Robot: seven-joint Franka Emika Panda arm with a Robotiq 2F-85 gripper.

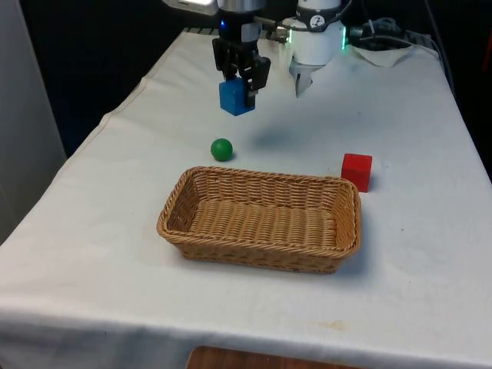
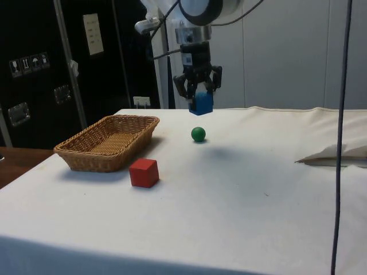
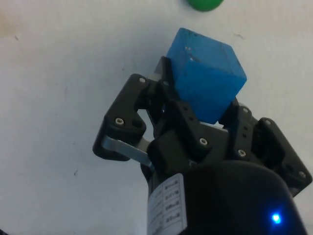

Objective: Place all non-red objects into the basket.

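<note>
- the small green ball (image 3: 204,4) is cut by the wrist picture's edge;
- the black fingers (image 3: 172,105) cover part of the blue wooden cube (image 3: 205,81)

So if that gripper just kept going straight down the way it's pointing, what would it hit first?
Probably just the white cloth. The gripper points down with the blue cube between its fingers, held above the table. The green ball lies a little off that line, and the basket is further off.
</note>
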